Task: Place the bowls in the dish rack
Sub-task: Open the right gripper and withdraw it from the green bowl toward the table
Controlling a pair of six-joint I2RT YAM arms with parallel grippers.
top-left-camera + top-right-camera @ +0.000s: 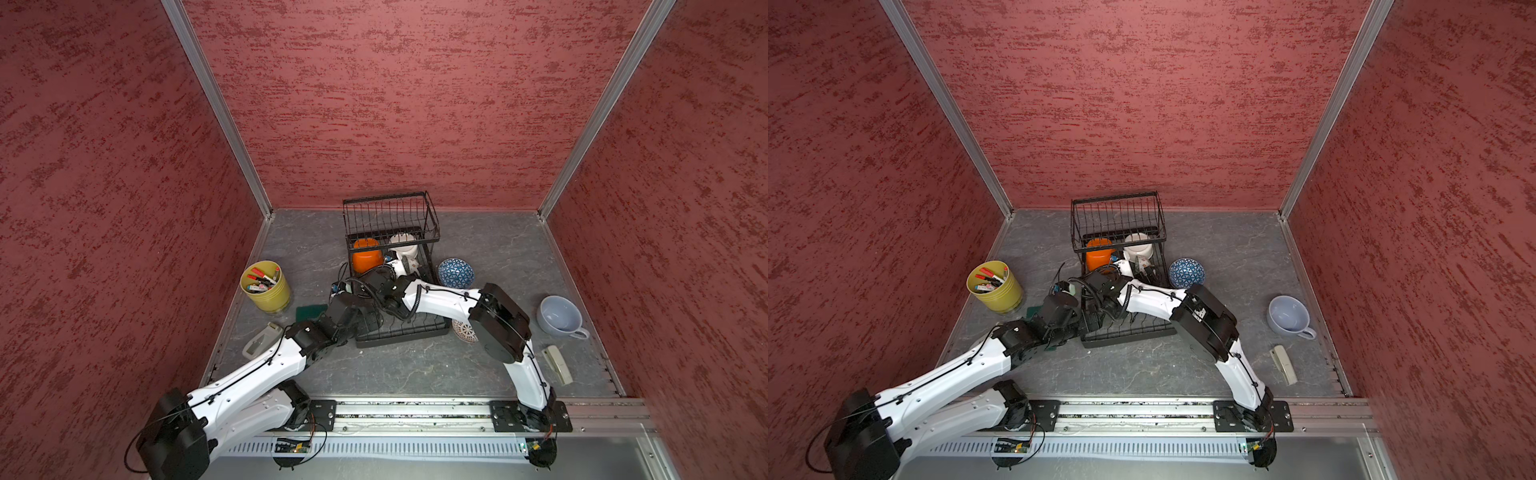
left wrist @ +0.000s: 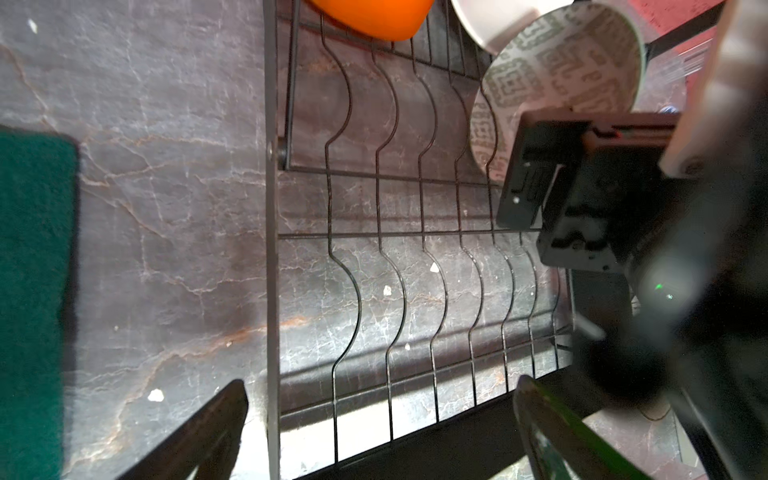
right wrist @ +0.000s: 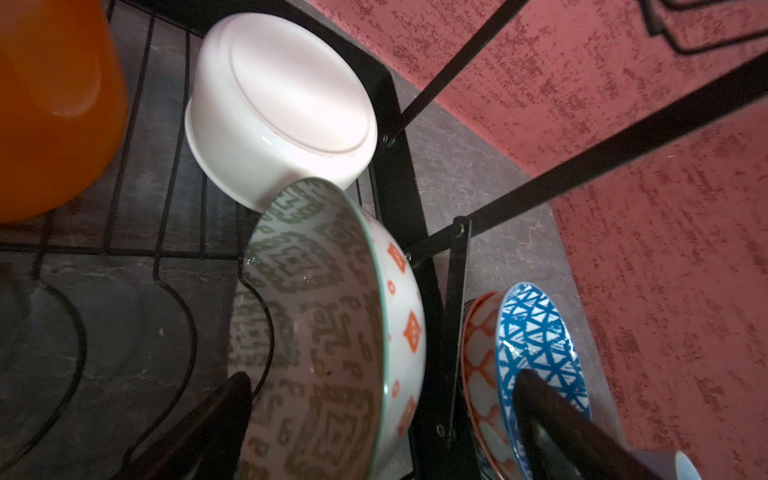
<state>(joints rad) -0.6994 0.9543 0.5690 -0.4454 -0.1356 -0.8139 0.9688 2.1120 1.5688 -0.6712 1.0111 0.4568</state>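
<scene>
Three loaded in the dish rack [image 1: 402,335]; both grippers spread.
At its basket end lie the orange bowl [image 1: 366,258], white bowl [image 1: 406,250] and patterned bowl [image 3: 324,332]; right gripper [image 3: 382,376] straddles the patterned rim, unclamped; left gripper [image 2: 380,384] hangs empty over the dividers.

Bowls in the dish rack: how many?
3. Orange bowl and white bowl at the far end of the dish rack; grey-green patterned bowl on edge beside the white one. Others may be hidden.
</scene>
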